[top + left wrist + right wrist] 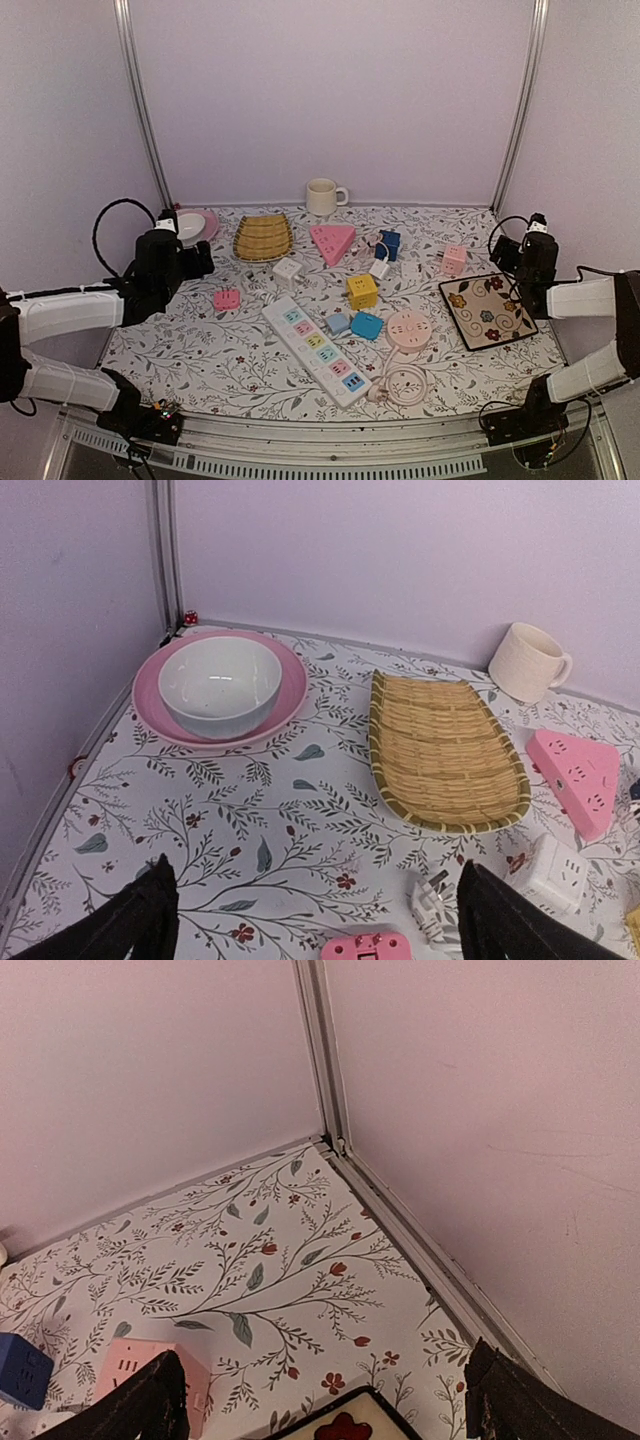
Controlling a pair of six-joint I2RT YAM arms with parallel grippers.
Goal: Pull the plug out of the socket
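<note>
A white plug (380, 268) with a short cable lies between the yellow cube socket (362, 290) and the blue cube socket (390, 243); I cannot tell which it is seated in. A loose white plug (435, 905) lies by a pink square socket (367, 946). A white power strip (316, 348) with coloured outlets lies at the centre front. My left gripper (203, 259) (315, 885) hovers open over the left side, nothing between its fingers. My right gripper (502, 252) (325, 1365) hangs open at the far right, also holding nothing.
A bowl (220, 685) on a pink plate (290, 695), a woven basket (445, 745), a mug (528, 660), a pink triangle socket (578, 780) and a white cube socket (558, 872) stand at the back. A pink cube socket (140, 1365), patterned plate (486, 310) and pink round socket (408, 330) lie right.
</note>
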